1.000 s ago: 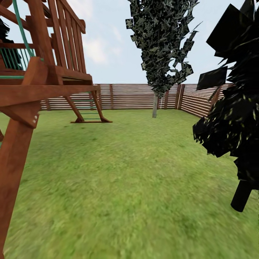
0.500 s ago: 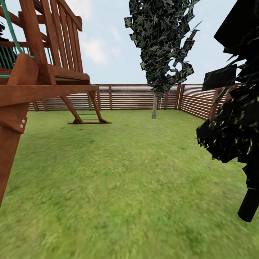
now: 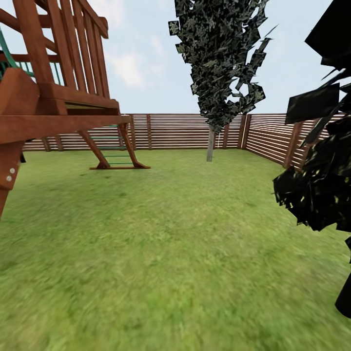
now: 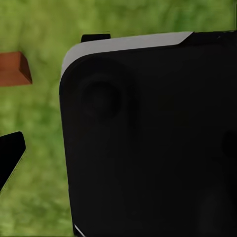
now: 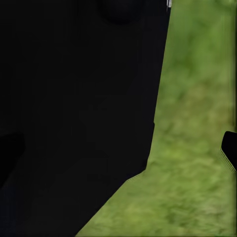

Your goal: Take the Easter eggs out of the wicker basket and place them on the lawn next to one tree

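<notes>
Looks like a search-and-drive step, so the lawn [image 3: 185, 243] should be scanned slowly before anything is committed to. The pale-trunked tree [image 3: 210, 145] is seen at 12 o'clock by the fence [image 3: 170, 130], a play tower [image 3: 58, 97] at 10 o'clock. No basket or eggs spotted yet, so contents can't be judged. How the fingers are set can't be told.
</notes>
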You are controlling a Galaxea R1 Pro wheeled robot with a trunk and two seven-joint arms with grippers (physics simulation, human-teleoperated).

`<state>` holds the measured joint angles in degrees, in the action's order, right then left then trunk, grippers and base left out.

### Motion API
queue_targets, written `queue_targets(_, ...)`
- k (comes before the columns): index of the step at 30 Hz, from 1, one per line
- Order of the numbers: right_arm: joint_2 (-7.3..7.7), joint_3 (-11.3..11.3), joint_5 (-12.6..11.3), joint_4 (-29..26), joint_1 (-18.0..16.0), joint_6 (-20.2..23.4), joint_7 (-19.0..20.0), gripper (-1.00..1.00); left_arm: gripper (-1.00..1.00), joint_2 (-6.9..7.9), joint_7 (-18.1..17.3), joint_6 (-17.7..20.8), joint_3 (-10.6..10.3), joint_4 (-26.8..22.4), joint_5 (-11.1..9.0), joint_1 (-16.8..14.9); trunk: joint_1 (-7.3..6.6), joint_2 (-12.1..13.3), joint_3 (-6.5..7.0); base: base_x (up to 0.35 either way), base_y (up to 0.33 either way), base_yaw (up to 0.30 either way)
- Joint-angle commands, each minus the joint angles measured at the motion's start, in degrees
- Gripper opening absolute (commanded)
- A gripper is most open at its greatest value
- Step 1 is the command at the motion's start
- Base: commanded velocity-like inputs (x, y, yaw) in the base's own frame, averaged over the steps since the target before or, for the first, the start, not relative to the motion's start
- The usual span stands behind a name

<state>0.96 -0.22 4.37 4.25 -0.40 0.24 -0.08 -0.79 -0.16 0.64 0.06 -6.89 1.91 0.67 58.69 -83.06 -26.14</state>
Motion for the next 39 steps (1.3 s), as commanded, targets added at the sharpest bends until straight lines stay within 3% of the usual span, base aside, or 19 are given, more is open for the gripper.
queue_targets(1,0.01,0.0,0.5,0.1,0.0,0.0,0.0,1.0,1.0,0.0,0.0,0.1,0.0,-0.1,0.2,0.0,0.03,0.0,-0.04,0.313,0.0,0.0)
queue_targets(39,0.03,0.0,0.5,0.1,-0.1,0.0,0.0,1.0,1.0,0.0,0.0,0.1,0.0,-0.1,0.2,0.1,0.03,0.0,-0.04,0.313,0.0,0.0)
